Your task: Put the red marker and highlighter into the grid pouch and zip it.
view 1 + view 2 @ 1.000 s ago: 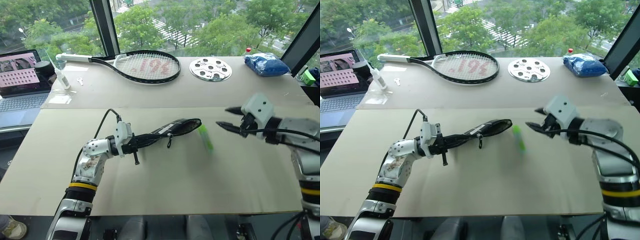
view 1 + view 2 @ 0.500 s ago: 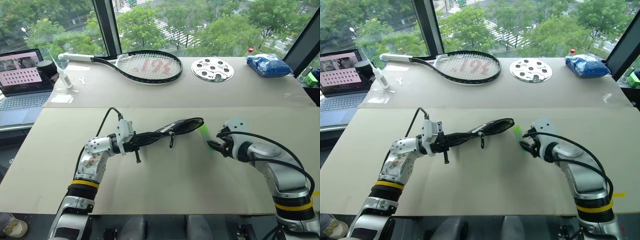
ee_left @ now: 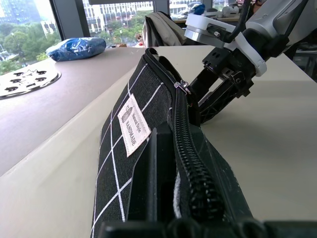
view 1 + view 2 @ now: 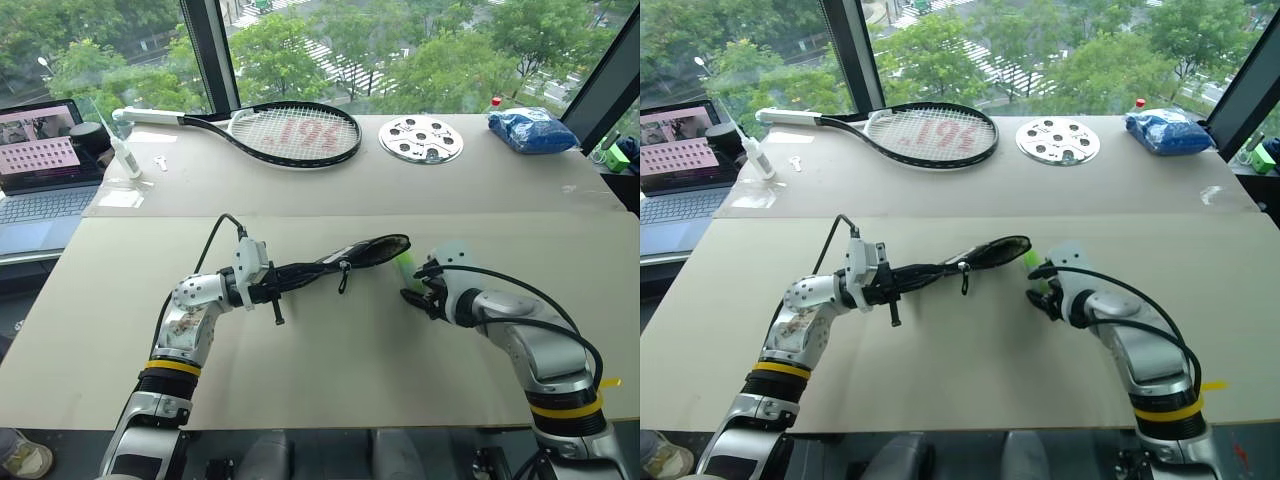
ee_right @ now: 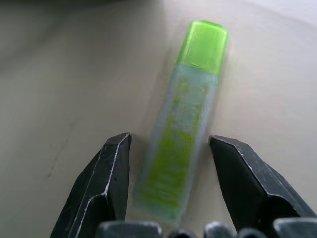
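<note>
While the left gripper clamps the pouch above the surface, the right gripper's fingers straddle the highlighter, open, beside the pouch mouth.

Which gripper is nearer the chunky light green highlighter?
Right. The right gripper straddles the highlighter on the table, fingers open. The left gripper holds the black grid pouch beside it.

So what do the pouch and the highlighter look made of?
The grid pouch looks like woven black fabric, matte, with white grid lines, a sewn cloth label and a toothed zipper. The highlighter looks like translucent plastic, frosted on the body with a clearer, glossier green end.
</note>
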Robot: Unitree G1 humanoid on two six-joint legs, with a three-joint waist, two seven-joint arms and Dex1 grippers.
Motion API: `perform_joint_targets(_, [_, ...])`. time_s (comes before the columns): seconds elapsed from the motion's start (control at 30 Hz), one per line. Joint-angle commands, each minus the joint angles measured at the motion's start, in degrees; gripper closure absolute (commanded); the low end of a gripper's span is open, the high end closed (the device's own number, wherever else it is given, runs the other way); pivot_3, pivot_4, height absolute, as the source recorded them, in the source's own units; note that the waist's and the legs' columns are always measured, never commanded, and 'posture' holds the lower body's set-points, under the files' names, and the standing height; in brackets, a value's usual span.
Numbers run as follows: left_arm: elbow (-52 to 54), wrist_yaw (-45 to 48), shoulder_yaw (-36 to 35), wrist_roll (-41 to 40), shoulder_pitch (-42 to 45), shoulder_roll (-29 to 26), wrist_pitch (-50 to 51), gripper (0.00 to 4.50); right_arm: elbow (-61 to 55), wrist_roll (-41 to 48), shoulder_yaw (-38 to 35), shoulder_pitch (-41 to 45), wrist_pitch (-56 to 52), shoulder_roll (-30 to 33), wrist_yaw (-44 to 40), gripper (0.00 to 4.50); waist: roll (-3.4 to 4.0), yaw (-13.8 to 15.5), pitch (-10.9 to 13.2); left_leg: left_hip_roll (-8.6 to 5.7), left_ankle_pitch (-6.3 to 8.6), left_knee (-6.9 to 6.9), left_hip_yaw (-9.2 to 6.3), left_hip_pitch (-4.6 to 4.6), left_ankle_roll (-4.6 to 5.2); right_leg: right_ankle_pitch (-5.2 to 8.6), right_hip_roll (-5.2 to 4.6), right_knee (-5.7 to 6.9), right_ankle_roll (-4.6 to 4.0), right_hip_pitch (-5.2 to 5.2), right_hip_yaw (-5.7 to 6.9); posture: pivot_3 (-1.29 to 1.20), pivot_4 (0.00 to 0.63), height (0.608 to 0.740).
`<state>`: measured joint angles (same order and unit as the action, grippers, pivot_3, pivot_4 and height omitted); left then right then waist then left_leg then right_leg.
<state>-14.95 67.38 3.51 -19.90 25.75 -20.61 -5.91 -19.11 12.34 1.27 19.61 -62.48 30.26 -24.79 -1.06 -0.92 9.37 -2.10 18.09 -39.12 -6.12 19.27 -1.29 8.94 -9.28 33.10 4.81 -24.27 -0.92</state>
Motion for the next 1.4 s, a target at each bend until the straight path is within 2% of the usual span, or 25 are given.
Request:
perform_joint_targets(0.03, [1.2, -0.5, -0.6, -0.6, -0.1, -0.1, -0.5, 4.5, 0.4, -0.3, 0.3, -0.5, 0.1, 0.5, 0.4, 1.69, 0.0, 0.0, 0.0, 0.0, 0.0, 0.0, 0.0, 0.0, 0.0, 0.0, 0.0, 0.0, 0.0, 0.0, 0.0, 0.0, 0.15, 0.74])
perform_joint_targets(0.07, [1.2, -0.6, -0.6, -0.6, -0.1, -0.1, -0.5, 4.5, 0.4, -0.2, 0.6, -0.9, 0.1, 0.4, 0.4, 1.69, 0.0, 0.0, 0.0, 0.0, 0.0, 0.0, 0.0, 0.0, 0.0, 0.0, 0.0, -0.01, 0.0, 0.0, 0.0, 0.0, 0.15, 0.74])
perform_joint_targets(0.17, [1.3, -0.8, -0.6, -0.6, 0.0, -0.1, -0.5, 4.5, 0.7, -0.5, 1.3, -2.3, 0.5, -0.1, 0.7, 2.34, 0.0, 0.0, 0.0, 0.0, 0.0, 0.0, 0.0, -0.01, 0.0, 0.0, 0.0, -0.01, 0.0, 0.01, 0.0, 0.0, 0.15, 0.74])
perform_joint_targets(0.27, [1.1, -0.7, -0.6, -0.4, -0.1, -0.3, -0.8, 4.5, 0.9, -0.3, 0.8, -2.5, 0.8, -0.1, 0.7, 3.33, -0.03, 0.0, 0.0, 0.0, 0.0, 0.0, 0.0, -0.01, 0.0, 0.0, 0.0, 0.0, 0.0, 0.03, 0.0, 0.0, 0.15, 0.74])
perform_joint_targets(0.3, [1.1, -0.7, -0.6, -0.4, -0.1, -0.3, -0.8, 4.5, 1.2, -0.2, 0.0, -2.0, 0.8, 0.0, 0.7, 3.46, -0.04, 0.0, 0.0, 0.0, 0.0, 0.0, 0.0, -0.02, 0.0, 0.0, 0.0, 0.0, 0.0, 0.03, 0.0, 0.0, 0.15, 0.74])
perform_joint_targets(0.4, [1.4, -0.7, -0.5, -0.5, -0.1, -0.4, -0.6, 4.5, 2.5, -0.8, -3.2, 1.0, 4.4, 1.6, 0.8, 3.46, -0.04, 0.0, 0.0, 0.0, 0.0, -0.01, 0.0, -0.01, 0.0, 0.0, 0.0, 0.0, 0.0, 0.03, 0.0, 0.0, 0.15, 0.74])
perform_joint_targets(0.57, [1.0, -0.3, -0.5, -0.6, 0.4, -0.5, -0.4, 4.5, 3.8, 3.6, -12.4, 10.7, 11.5, 5.8, -3.6, 3.46, 0.07, 0.0, 0.1, -0.03, -0.01, -0.03, 0.0, 0.06, -0.02, -0.03, -0.02, -0.01, 0.01, -0.04, -0.01, 0.0, 0.15, 0.74])
perform_joint_targets(0.63, [0.7, -0.1, -0.4, -0.6, 0.8, -0.6, -0.4, 4.5, 0.6, 3.6, -12.3, 11.3, 18.6, 12.5, -10.9, 3.46, 0.07, 0.0, 0.1, -0.01, -0.01, 0.01, 0.0, 0.05, -0.01, -0.02, 0.01, -0.02, 0.01, -0.07, 0.0, 0.0, 0.15, 0.74])
perform_joint_targets(0.73, [0.0, 0.2, -0.5, -0.5, 1.3, -0.6, -0.6, 4.5, -5.6, 0.0, -8.2, 5.2, 31.8, 23.7, -22.6, 3.46, 0.07, 0.2, 0.1, 0.01, 0.01, 0.14, -0.01, 0.07, 0.02, 0.02, 0.01, -0.1, 0.06, -0.07, 0.08, 0.0, 0.15, 0.74])
perform_joint_targets(0.83, [-0.3, 0.1, -0.4, -0.5, 1.5, -0.3, -0.7, 4.5, -6.1, -4.9, -5.4, 1.1, 42.6, 29.8, -26.4, 3.46, 0.0, -0.1, 0.0, 0.01, 0.05, 0.12, 0.01, 0.05, 0.05, 0.06, -0.01, -0.28, 0.12, 0.05, 0.1, 0.0, 0.15, 0.74])
perform_joint_targets(0.93, [0.1, 0.1, -0.1, -0.6, 1.1, 0.1, -0.6, 4.5, -4.9, -8.0, -3.9, 0.8, 49.6, 31.4, -27.4, 3.46, -0.01, -0.5, 0.1, -0.04, 0.07, 0.02, 0.15, 0.08, 0.07, 0.01, -0.1, -0.34, 0.19, 0.06, 0.01, 0.0, 0.15, 0.74])
perform_joint_targets(1.2, [0.6, 0.5, -0.1, -0.7, 0.7, 0.2, -0.5, 4.5, 0.2, -17.2, 1.6, 4.6, 60.2, 31.8, -27.7, 3.46, -0.01, -0.1, 0.1, -0.01, 0.04, 0.02, 0.14, 0.05, 0.03, -0.01, -0.07, -0.21, 0.14, 0.02, 0.0, 0.0, 0.15, 0.74])
perform_joint_targets(1.4, [1.5, 0.3, -0.1, -0.8, 0.1, 0.2, -0.2, 4.5, 1.2, -18.4, 2.2, 4.1, 65.0, 31.2, -28.7, 3.46, -0.01, 0.0, 0.1, -0.02, 0.03, 0.02, 0.14, 0.09, 0.01, -0.02, -0.08, -0.28, 0.13, 0.01, 0.0, 0.0, 0.15, 0.74])
